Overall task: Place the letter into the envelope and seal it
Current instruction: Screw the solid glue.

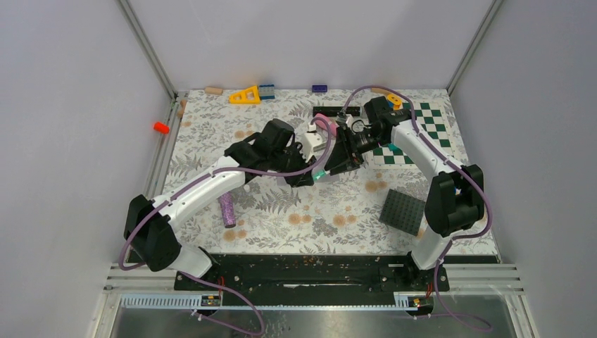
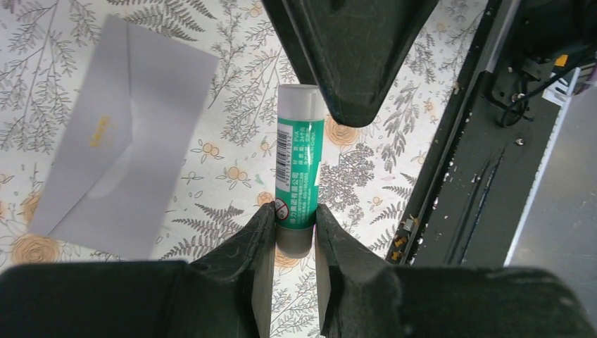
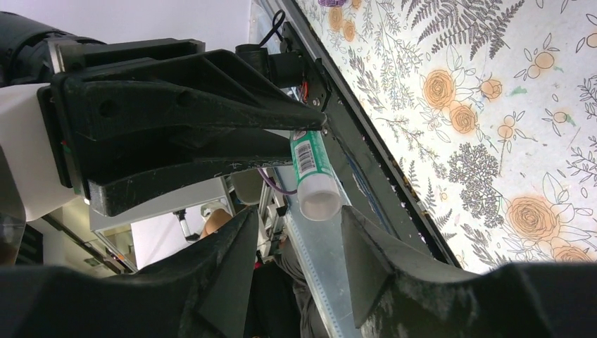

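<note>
Green glue stick point(image 2: 299, 162): we pinch its bottom end in our left gripper point(image 2: 294, 215). Our right gripper point(image 3: 299, 211) is spread around the stick's white cap point(image 3: 320, 201), with a gap on each side. We see the grey envelope point(image 2: 120, 134) lying flat on the table point(image 2: 225, 176), beside the glue stick and not touching it.

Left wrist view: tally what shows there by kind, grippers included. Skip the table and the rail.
Envelope: 1
Glue stick: 1
Grippers: 2, the left gripper and the right gripper
Total: 4
</note>
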Robot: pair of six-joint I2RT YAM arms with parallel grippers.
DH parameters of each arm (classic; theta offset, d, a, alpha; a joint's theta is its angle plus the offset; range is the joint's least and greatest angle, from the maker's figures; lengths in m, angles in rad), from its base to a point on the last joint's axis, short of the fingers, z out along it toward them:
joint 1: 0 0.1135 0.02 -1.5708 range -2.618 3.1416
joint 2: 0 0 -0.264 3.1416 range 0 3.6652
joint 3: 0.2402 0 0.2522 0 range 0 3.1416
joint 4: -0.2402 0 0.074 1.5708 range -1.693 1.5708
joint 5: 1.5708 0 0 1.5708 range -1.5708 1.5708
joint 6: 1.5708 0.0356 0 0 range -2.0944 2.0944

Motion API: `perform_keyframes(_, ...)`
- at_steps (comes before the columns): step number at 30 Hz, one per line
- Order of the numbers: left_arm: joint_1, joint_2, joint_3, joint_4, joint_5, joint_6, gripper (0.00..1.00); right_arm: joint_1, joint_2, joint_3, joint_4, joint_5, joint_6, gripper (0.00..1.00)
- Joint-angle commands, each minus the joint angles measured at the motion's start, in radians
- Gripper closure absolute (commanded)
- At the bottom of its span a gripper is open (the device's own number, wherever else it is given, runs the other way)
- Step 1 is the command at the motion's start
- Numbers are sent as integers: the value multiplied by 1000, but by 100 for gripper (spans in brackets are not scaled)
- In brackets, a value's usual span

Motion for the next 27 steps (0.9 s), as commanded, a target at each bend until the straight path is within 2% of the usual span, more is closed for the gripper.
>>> perform_keyframes(1,-6,-10,2,48,-78,12,95,0,6,2,22,-9,56,48)
perform_keyframes(5,-6,-8,1,49,-71,10,95,0,8,-3,38,-3,61,52)
perform_keyframes(18,-11,-13,-4,49,-38,11,96,0,32,14,49,24,61,52)
perform_keyframes(23,-13,-9,-4,49,-35,11,96,0,33,15,51,17,59,58)
perform_keyframes(27,-13,-7,-4,49,-31,11,96,1,34,17,49,9,52,68)
